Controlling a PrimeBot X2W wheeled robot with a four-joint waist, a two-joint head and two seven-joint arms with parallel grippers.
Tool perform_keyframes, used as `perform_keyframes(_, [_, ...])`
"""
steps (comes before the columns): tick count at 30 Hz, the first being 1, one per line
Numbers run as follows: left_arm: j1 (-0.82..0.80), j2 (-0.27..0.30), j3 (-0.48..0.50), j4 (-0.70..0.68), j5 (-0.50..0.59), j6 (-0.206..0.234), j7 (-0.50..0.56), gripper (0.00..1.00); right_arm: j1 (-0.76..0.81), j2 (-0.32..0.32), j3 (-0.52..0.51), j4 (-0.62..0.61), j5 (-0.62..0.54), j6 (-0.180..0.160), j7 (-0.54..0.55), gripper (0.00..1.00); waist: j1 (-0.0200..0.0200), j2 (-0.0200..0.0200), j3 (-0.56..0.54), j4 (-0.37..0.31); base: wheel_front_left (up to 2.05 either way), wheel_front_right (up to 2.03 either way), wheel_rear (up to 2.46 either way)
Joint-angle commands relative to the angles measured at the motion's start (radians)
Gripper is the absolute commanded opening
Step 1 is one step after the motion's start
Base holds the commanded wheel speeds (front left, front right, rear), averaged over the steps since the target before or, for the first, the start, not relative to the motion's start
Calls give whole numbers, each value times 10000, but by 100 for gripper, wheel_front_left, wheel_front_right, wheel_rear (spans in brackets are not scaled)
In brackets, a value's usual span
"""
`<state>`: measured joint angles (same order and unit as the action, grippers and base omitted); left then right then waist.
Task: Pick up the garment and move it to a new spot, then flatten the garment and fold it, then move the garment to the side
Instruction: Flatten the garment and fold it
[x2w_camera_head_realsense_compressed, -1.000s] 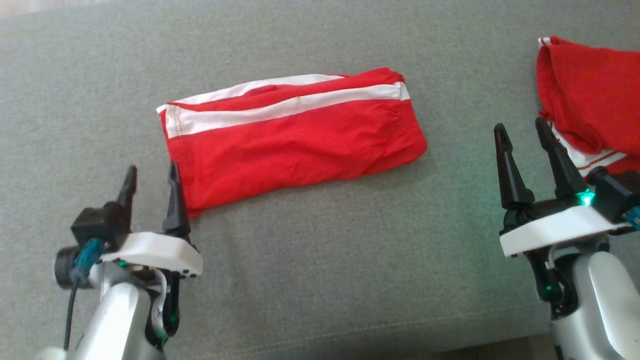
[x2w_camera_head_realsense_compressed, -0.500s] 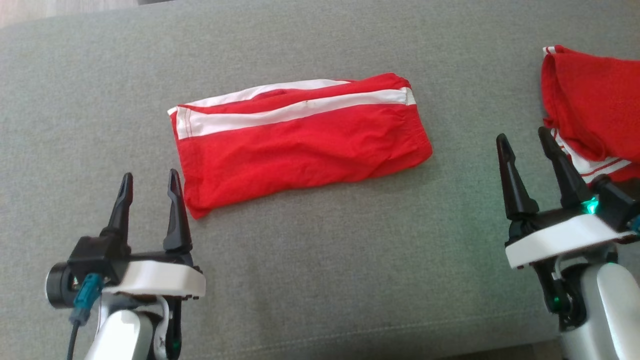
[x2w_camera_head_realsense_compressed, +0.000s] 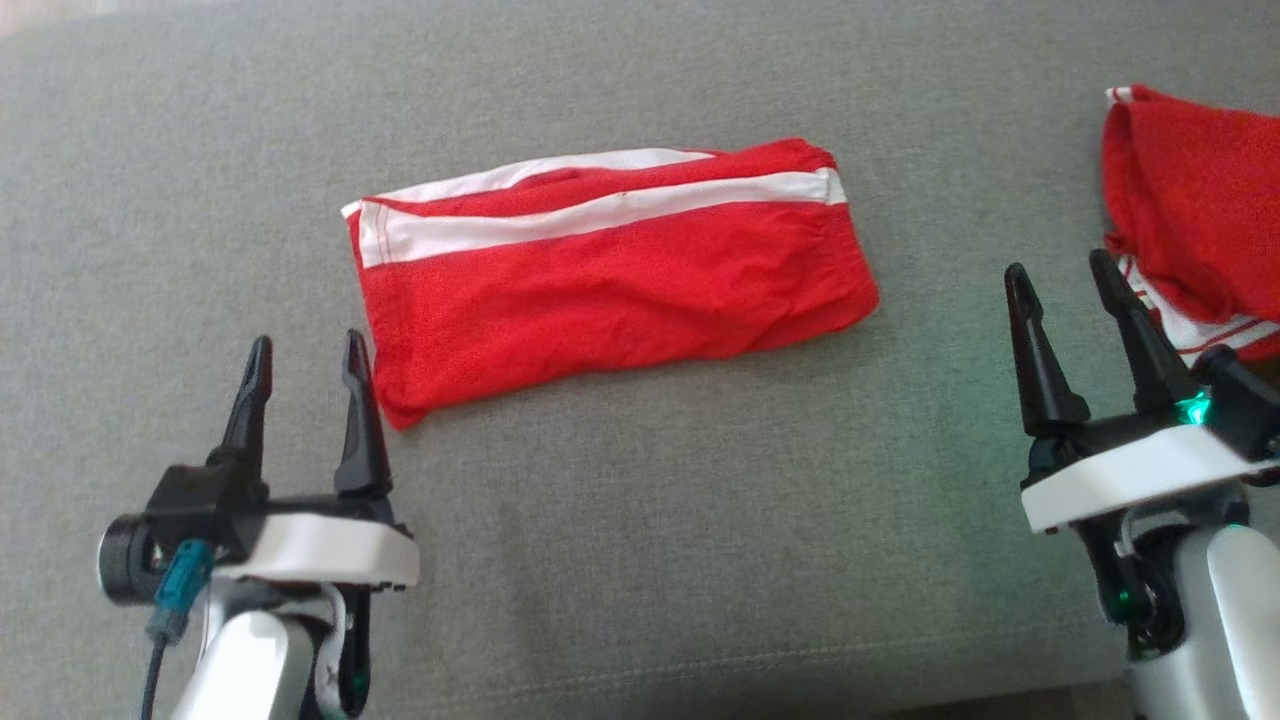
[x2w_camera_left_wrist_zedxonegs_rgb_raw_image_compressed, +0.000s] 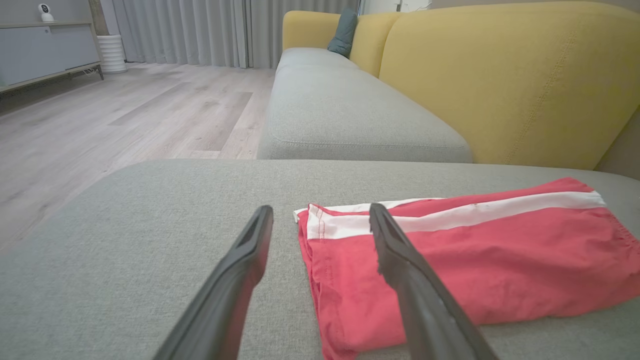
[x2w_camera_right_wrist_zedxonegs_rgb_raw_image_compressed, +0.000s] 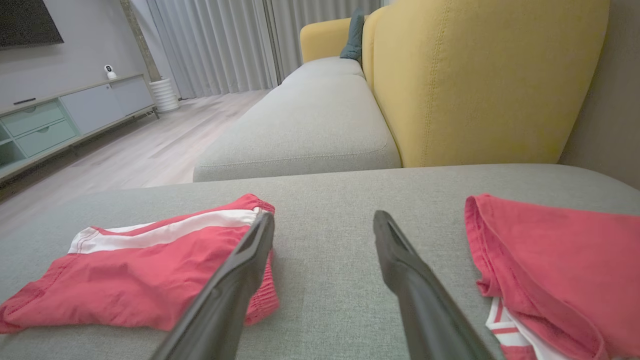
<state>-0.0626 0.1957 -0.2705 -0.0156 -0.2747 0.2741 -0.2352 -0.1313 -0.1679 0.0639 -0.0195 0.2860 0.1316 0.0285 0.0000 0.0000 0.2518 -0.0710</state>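
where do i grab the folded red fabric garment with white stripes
The folded red fabric garment with white stripes: probably pinch its near left corner, coming from the left with the open left gripper, since the layered edge there faces that gripper.

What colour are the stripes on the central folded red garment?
White stripes on the folded red garment; clearest in head view.

We hold our left gripper (x2w_camera_head_realsense_compressed: 306, 345) and right gripper (x2w_camera_head_realsense_compressed: 1058, 266) low at either side, jaws spread wide, dark fingers (x2w_camera_head_realsense_compressed: 358, 410) pointing forward.
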Motion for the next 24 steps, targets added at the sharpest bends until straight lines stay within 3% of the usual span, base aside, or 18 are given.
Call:
perform_keyframes(1, [-521,147,306,-359,117,49,-83,100,-186,-196,156,-410,-75,-9,59,100,0,0,159,134,0,0,0])
perform_keyframes(10, [-1178,-99,103,-246,124,-130,-172,100,-937,-553,720,-33,18,-9,511,100,0,0,942,777,0,0,0])
perform_keyframes(17, [-1786,-396,-20,16,175,-381,-246,100,-2295,-852,1924,1383,327,-9,1253,100,0,0,1611,1234,0,0,0])
perform_keyframes(24, [-2044,-632,-16,184,347,-539,-262,100,-3079,-882,1973,2729,531,-9,1856,100,0,0,1764,1417,0,0,0])
